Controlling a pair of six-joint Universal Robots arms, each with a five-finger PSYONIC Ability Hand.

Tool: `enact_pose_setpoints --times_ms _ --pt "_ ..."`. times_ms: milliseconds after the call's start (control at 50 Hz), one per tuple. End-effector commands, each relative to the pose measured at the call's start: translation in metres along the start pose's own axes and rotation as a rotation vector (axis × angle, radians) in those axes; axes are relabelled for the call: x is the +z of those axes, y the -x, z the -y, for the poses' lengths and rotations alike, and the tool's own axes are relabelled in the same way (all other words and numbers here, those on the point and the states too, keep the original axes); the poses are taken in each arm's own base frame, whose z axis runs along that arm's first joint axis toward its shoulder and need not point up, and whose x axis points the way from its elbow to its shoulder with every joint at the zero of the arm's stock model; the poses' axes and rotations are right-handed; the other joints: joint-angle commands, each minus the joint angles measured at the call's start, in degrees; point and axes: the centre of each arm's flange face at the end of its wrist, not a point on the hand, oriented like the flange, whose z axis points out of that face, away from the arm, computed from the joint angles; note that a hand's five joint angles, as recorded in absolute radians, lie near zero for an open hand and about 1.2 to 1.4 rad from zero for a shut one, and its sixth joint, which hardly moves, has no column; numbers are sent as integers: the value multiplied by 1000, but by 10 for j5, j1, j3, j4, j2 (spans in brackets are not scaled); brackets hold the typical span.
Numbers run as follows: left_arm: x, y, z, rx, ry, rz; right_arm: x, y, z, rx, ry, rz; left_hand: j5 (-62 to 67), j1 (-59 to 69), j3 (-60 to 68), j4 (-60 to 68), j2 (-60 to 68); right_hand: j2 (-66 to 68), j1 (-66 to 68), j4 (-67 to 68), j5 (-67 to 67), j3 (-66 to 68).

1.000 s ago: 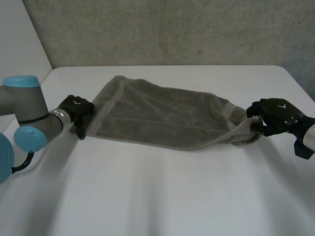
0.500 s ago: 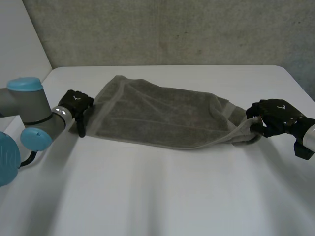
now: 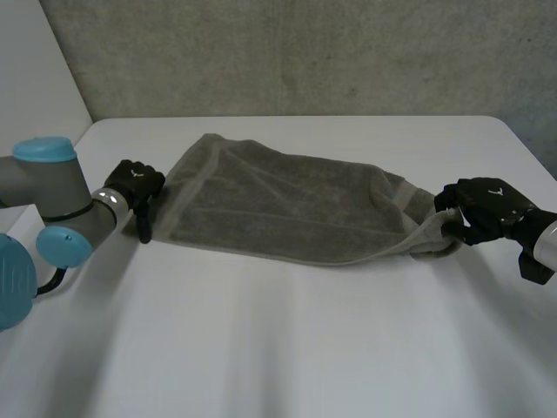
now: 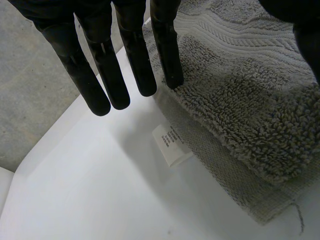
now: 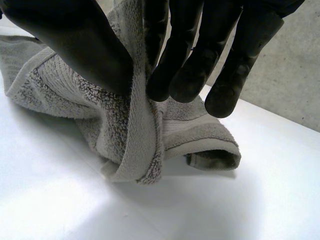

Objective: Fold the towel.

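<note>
Little has changed over the last second. The left robot hand (image 3: pixel 136 186) has edged slightly away from the towel (image 3: pixel 278 205) as its arm swung, and the right robot hand (image 3: pixel 484 209) has kept its place. The towel lies spread on the white counter (image 3: pixel 278 348) between the two hands. The left robot hand holds its fingers (image 4: pixel 165 50) straight and slightly spread at the towel's left end, near a white label (image 4: pixel 171 145), and grips nothing. The right robot hand pinches the bunched right end between thumb and fingers, drawing it up from the counter.
</note>
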Motion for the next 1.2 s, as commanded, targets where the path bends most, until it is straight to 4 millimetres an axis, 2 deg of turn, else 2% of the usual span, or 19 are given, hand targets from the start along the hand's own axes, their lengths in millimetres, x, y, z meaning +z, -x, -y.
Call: enact_pose_setpoints --times_ms 20,460,660,760,940,1060,1080,1200 --pt "1 2 2 -1 -9 9 0 0 -1 -2 2 1 173 0 -4 -2 -6 35 42 38 31 30" --pt "0 2 2 -68 -6 6 0 0 -1 -10 5 -2 217 44 40 41 38 35 42 38 31 30" --pt "-1 -1 0 -76 3 -2 0 0 -2 -11 6 -1 406 233 229 231 228 35 42 38 31 30" --pt "-3 -6 3 -80 4 -14 0 0 -2 -11 6 -1 453 280 277 278 275 35 42 38 31 30" --pt "-8 -5 13 -146 -15 -15 0 0 -2 -11 6 -3 453 280 277 278 275 35 42 38 31 30" --pt "-7 -8 9 -148 -7 -21 0 0 -2 -10 7 -2 316 143 139 140 137 35 42 38 31 30" --pt "-7 -9 8 -147 -3 -22 0 0 -2 -11 7 -4 249 76 72 74 71 35 42 38 31 30" --pt "-6 -12 3 -147 8 -29 0 0 -2 -11 7 -4 188 15 11 13 10 35 42 38 31 30"
